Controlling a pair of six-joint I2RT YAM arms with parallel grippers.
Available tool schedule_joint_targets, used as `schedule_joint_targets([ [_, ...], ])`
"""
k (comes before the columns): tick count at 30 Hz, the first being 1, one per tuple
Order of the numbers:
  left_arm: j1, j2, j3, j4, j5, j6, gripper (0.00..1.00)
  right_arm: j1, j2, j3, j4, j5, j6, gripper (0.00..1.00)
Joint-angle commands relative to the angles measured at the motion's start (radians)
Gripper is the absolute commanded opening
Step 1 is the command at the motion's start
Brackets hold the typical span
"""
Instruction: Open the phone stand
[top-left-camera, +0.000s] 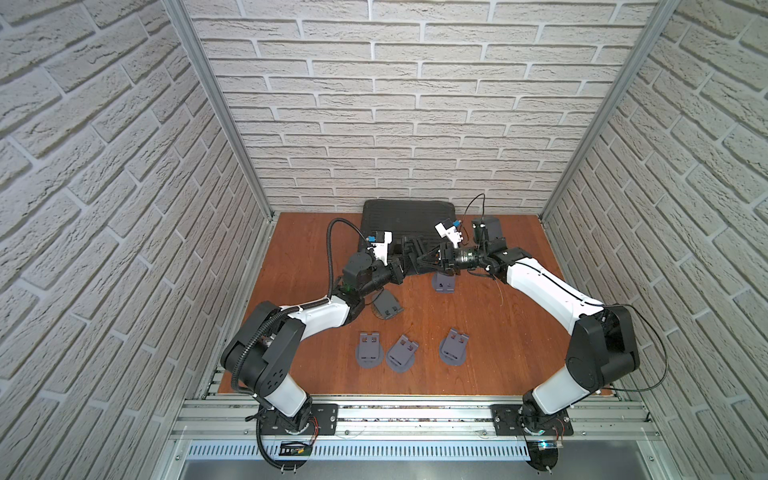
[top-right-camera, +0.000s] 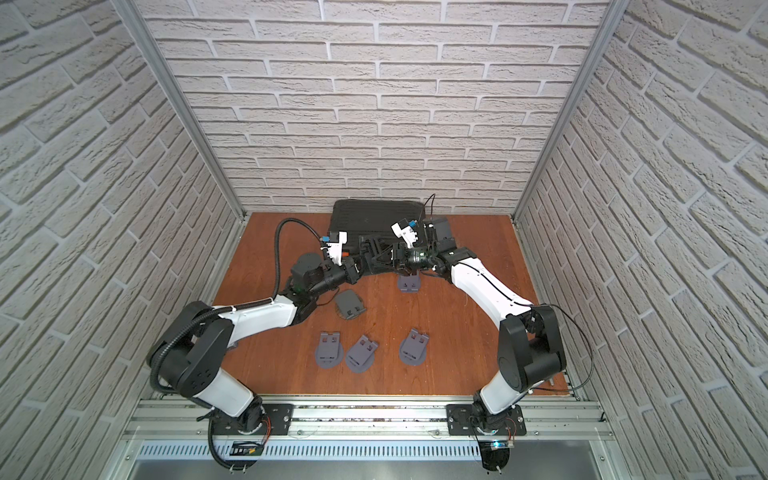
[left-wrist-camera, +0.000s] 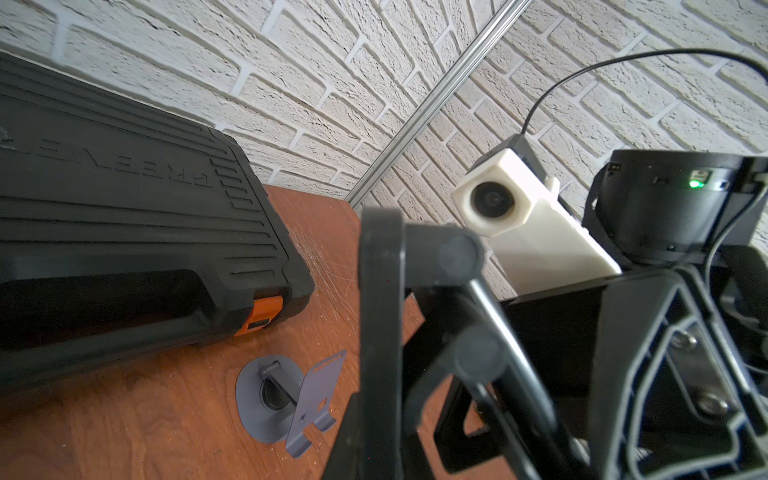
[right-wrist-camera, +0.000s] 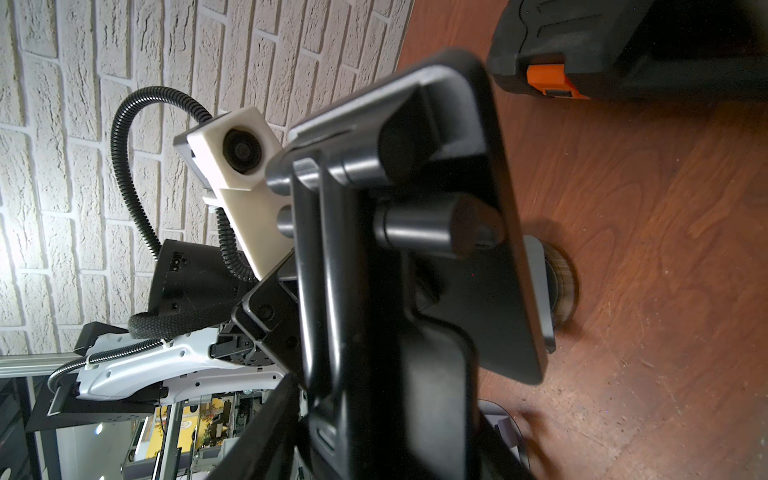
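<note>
Left claw (top-left-camera: 402, 262): is pinching narrow on one end of the black phone stand (top-left-camera: 415, 249), holding it clear of the table (top-left-camera: 498, 332).
Right claw (top-left-camera: 430, 258): is reaching in from the opposite side, with its fingers lying along the stand's other end. Whether they are clamping it cannot be told.
Black phone stand: is hanging in the air directly between the two claws in both top views. In the left wrist view (left-wrist-camera: 415, 291) its hinged arms are standing at an angle to each other, and its round hinge pins are showing.
Raised grey stand (top-left-camera: 442, 282): is sitting on the table just below the right claw, with its back plate propped up (left-wrist-camera: 316, 395).
Second grey stand (top-left-camera: 385, 306): is lying beneath the left arm, behind the left claw.
Three flat grey stands (top-left-camera: 402, 352): are lying in a row well apart from both claws, on the side toward the arm bases.
Tool case (top-left-camera: 407, 220): is lying beyond the claws against the back wall, with its orange latch (left-wrist-camera: 264, 311) facing them.
</note>
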Motion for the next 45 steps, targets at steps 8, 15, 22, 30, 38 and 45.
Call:
schedule_joint_targets([
  [8,-0.01,0.078,-0.047,-0.017,-0.068,0.079,0.0,0.014,-0.053,0.062,0.074,-0.033,0.016,0.48],
  [15,-0.01,0.136,-0.054,-0.011,-0.1,0.084,0.0,0.013,-0.059,0.093,0.056,-0.035,0.014,0.47],
  [22,-0.01,0.192,-0.063,0.031,-0.11,0.064,0.0,0.012,-0.061,0.123,0.033,-0.039,0.01,0.47],
  [30,-0.01,0.222,-0.068,0.051,-0.111,0.054,0.0,0.002,-0.065,0.179,-0.024,-0.037,-0.009,0.47],
  [38,-0.012,0.233,-0.072,0.057,-0.112,0.053,0.0,-0.01,-0.058,0.236,-0.076,-0.042,-0.028,0.47],
  [45,-0.015,0.239,-0.075,0.052,-0.113,0.054,0.0,-0.024,-0.057,0.265,-0.084,-0.049,-0.023,0.47],
])
